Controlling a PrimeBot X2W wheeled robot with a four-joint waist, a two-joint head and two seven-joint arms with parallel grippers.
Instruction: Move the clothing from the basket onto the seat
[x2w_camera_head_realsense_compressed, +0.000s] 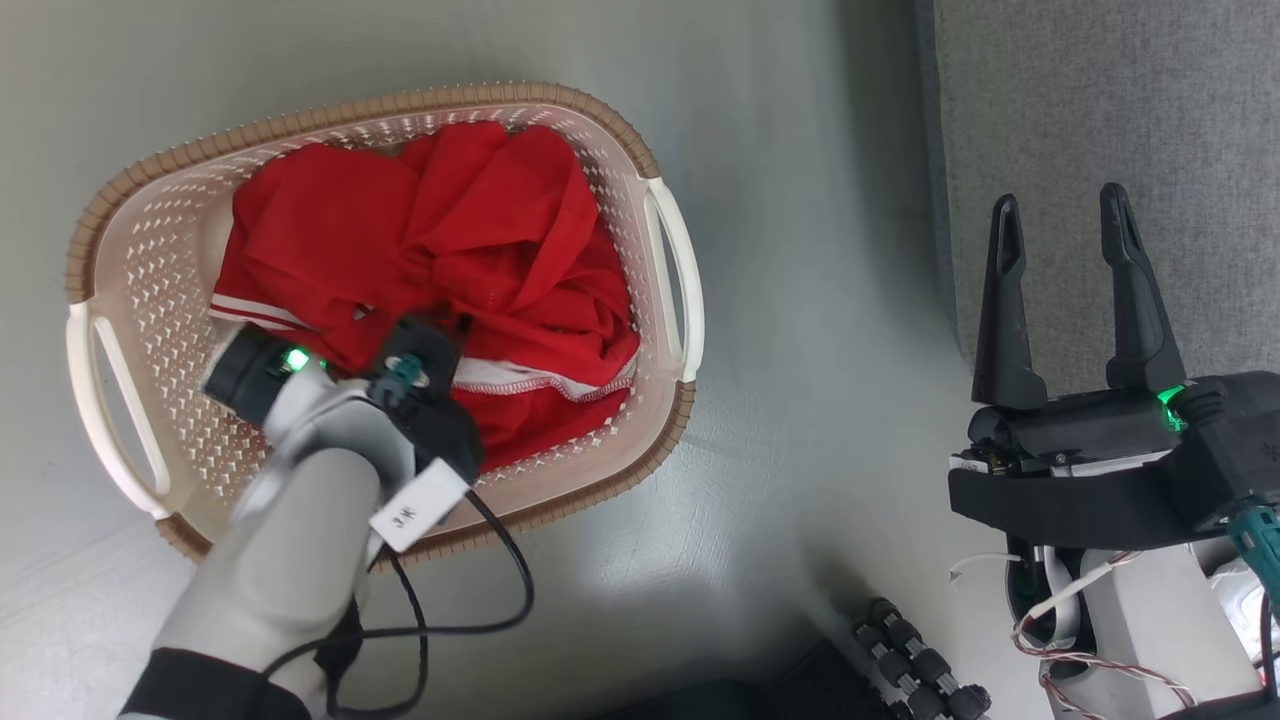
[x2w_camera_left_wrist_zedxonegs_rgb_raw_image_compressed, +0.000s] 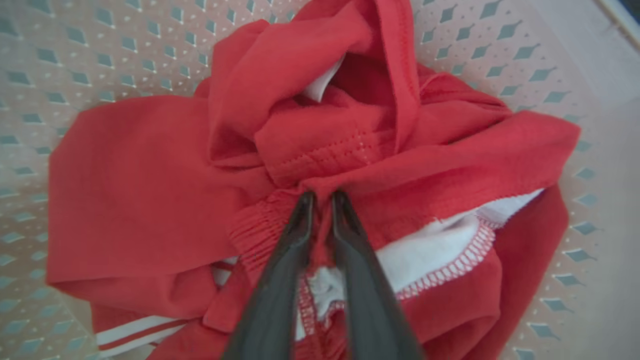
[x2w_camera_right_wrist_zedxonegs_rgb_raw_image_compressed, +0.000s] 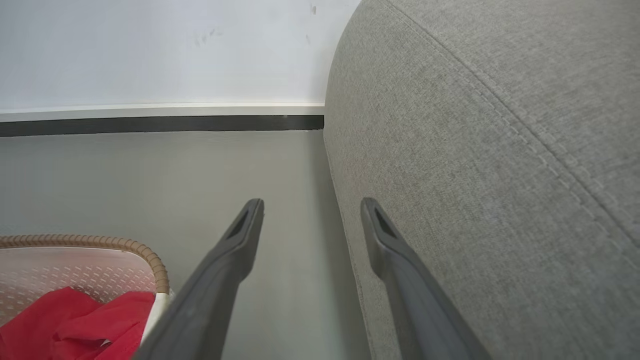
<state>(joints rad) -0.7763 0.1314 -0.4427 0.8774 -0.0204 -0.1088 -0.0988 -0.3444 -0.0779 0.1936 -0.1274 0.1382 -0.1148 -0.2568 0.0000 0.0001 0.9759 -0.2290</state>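
Closest in, from the left wrist: left gripper (x2w_camera_left_wrist_zedxonegs_rgb_raw_image_compressed: 323, 196) narrowed to a slit, nipping a thin ridge of the clothing (x2w_camera_left_wrist_zedxonegs_rgb_raw_image_compressed: 150, 185) beside a stitched hem. Around that, red heap bunched mid-floor of the basket (x2w_camera_left_wrist_zedxonegs_rgb_raw_image_compressed: 50, 60), white trim (x2w_camera_left_wrist_zedxonegs_rgb_raw_image_compressed: 440, 240) toward its near edge. Further off, well apart from the basket's right handle, above the floor (x2w_camera_head_realsense_compressed: 800, 300): right gripper (x2w_camera_head_realsense_compressed: 1062, 200) spread wide, holding nothing, just beside the seat (x2w_camera_head_realsense_compressed: 1120, 100). Likely trouble: too slim a pinch, so fabric slipping out on the lift; or tangled folds hauling the whole heap up and snagging on the rim. Pinch readable from the left wrist, masked by the left arm (x2w_camera_head_realsense_compressed: 290, 540) in the head view; from the right wrist, the seat's stitched seam (x2w_camera_right_wrist_zedxonegs_rgb_raw_image_compressed: 525, 135) and the wall (x2w_camera_right_wrist_zedxonegs_rgb_raw_image_compressed: 150, 50) beyond.
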